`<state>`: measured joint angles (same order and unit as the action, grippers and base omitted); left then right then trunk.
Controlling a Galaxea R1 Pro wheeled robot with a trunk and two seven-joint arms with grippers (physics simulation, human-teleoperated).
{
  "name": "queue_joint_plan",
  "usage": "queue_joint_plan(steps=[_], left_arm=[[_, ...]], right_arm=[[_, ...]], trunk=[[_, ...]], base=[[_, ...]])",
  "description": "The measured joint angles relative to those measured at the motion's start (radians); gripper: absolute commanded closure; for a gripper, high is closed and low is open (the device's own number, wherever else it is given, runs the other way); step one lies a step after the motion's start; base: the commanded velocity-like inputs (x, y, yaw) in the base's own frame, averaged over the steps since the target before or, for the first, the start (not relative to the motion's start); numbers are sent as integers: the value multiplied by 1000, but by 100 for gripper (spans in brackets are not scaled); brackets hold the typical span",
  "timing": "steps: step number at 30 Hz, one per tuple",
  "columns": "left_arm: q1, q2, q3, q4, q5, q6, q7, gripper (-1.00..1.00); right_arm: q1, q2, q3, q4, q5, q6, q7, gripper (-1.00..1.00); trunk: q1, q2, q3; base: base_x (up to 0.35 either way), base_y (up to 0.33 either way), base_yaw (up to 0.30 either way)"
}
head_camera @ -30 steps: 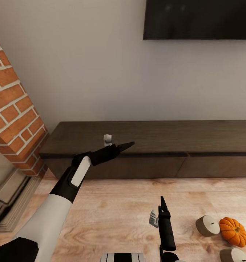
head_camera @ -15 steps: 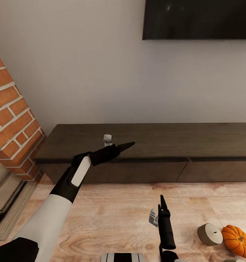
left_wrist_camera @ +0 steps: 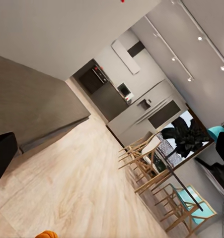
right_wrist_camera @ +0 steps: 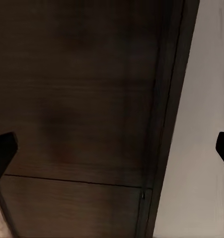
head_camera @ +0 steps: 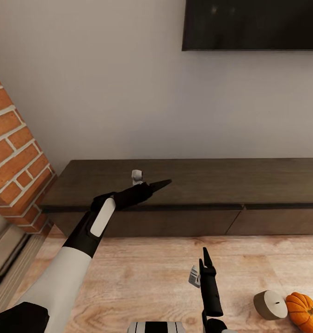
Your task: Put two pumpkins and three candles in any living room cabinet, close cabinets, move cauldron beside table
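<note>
Cabinet against the wall, things on the floor before it

Cabinet [head_camera: 198, 185] under the screen [head_camera: 253, 25]; candle [head_camera: 271, 305] left of, just beside, the pumpkin [head_camera: 306, 311], front right.

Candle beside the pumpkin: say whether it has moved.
No. The candle keeps its gap to the pumpkin; the cabinet slid down the view with them, so the camera moved.

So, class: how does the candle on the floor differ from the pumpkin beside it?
The candle is a pale grey-beige stubby cylinder with a flat top and tiny wick; the pumpkin is bright orange, rounded and ribbed. The candle shows whole; the pumpkin is cut by the picture's edge. Both sit on the wood floor, similar in size.
</note>
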<state>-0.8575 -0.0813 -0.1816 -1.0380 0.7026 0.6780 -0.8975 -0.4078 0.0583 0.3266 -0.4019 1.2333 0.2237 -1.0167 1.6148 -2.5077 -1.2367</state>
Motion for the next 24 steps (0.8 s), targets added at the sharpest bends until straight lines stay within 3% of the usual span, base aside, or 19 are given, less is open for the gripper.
queue_joint_plan(steps=[9, 12, 17, 24], left_arm=[[0, 0, -1, -3, 0, 1, 0, -100], [0, 0, -17, -4, 0, 1, 1, -100], [0, 0, -65, -15, 0, 1, 5, -100], [0, 0, -73, -27, 0, 1, 5, -100]], right_arm=[[0, 0, 2, -3, 1, -13, -71, -100], [0, 2, 4, -8, 9, -12, -73, -100], [-15, 12, 6, -10, 15, -12, -61, -100], [-73, 23, 6, -11, 6, -21, 42, -100]], trunk=[[0, 0, 0], [0, 0, 0], [0, 0, 0], [0, 0, 0]], base=[[0, 0, 0], [0, 0, 0], [0, 0, 0], [0, 0, 0]])
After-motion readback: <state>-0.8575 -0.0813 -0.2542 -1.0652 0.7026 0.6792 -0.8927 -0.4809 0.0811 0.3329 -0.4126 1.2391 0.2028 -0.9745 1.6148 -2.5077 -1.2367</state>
